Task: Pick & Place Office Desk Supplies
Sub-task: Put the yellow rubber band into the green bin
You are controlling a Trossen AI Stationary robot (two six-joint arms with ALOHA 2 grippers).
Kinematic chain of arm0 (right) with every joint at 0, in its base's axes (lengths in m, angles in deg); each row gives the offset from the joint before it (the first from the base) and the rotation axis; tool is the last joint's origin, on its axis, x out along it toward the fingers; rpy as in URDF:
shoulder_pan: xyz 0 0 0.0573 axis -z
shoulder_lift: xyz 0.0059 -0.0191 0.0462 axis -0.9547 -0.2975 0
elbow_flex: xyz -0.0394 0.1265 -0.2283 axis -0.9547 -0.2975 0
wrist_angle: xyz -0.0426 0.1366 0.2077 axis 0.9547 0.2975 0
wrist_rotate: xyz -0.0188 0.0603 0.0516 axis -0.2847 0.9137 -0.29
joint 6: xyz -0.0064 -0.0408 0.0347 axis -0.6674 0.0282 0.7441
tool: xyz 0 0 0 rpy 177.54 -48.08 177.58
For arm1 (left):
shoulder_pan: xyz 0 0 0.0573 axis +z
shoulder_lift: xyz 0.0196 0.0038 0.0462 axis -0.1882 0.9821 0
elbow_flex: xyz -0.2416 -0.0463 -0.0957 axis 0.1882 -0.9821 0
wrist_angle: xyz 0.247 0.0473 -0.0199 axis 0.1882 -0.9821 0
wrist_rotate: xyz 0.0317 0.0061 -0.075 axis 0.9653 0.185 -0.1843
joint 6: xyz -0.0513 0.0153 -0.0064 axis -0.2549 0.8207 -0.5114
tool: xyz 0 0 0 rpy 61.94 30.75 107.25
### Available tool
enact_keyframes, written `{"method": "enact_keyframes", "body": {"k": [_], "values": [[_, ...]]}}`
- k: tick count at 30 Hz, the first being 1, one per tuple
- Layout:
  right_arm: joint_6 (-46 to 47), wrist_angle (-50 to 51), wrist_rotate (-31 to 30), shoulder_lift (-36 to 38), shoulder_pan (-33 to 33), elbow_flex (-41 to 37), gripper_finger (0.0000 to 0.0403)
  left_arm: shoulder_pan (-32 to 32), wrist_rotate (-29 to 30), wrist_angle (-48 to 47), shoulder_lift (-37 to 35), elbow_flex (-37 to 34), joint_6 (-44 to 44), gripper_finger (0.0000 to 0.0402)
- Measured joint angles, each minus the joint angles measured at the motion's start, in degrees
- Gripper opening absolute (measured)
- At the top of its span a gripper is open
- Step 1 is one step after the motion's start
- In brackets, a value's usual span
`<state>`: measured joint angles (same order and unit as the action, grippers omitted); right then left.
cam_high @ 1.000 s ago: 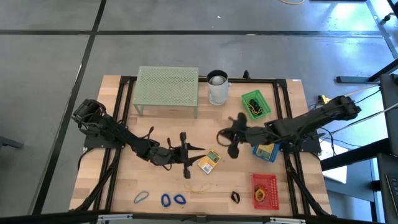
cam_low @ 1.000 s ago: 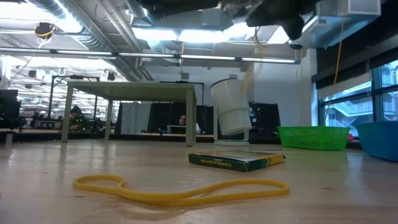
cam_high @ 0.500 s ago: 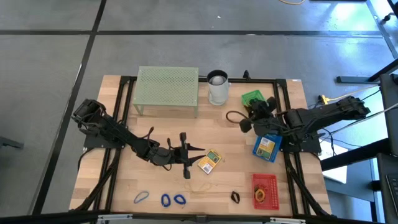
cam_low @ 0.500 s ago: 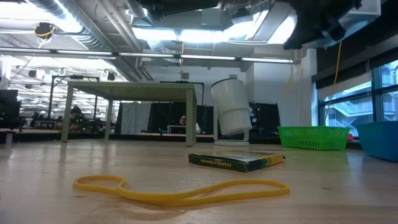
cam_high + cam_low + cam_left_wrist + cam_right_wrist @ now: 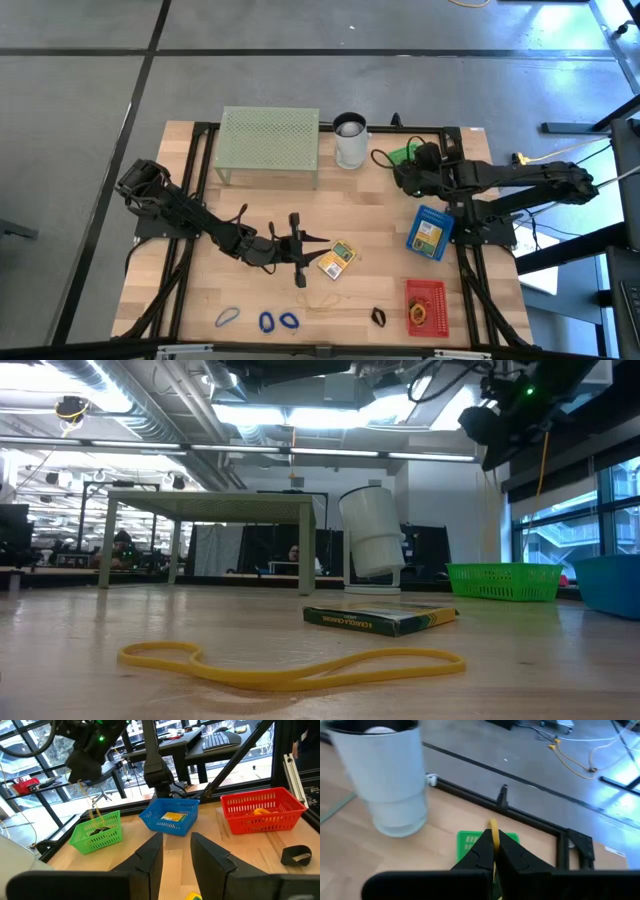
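Observation:
My right gripper hangs over the green basket at the table's far right, shut on a tan rubber band. My left gripper hovers level over the table's middle. It is open with nothing between its fingers, just left of a yellow card pack that lies flat. On the near part of the table lie another tan band, three blue bands and a black band. My right gripper pinches the tan rubber band between its two shut fingers; a short piece of the band shows past the fingertips. The fingers slant down toward the far edge. The rest of the band hangs slack below the gripper, clear of the green basket.
A white cup and a pale green mesh stand stand along the far edge. A blue basket holding a card pack and a red basket sit on the right side. Black frame bars run along the table's edges.
My right gripper has swung from the table's middle toward the far right, coming over the green basket, and has turned at the wrist. It has stayed shut on the tan band, which went along hanging below it. The left arm has kept still.

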<state>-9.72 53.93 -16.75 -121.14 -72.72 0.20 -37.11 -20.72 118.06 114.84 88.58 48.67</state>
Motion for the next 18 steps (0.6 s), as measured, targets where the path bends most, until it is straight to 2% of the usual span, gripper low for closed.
{"method": "enact_keyframes", "body": {"k": [11,18], "values": [[-1.53,-0.29,-1.64,-2.39,8.15,-3.43,0.0004,0.00,-0.05,-0.03,0.00,0.00,-0.02,0.0091],[-1.53,-3.68,2.12,-2.79,9.97,-10.46,0.0007,0.00,-0.04,-0.15,0.00,0.00,-0.01,0.0091]]}}
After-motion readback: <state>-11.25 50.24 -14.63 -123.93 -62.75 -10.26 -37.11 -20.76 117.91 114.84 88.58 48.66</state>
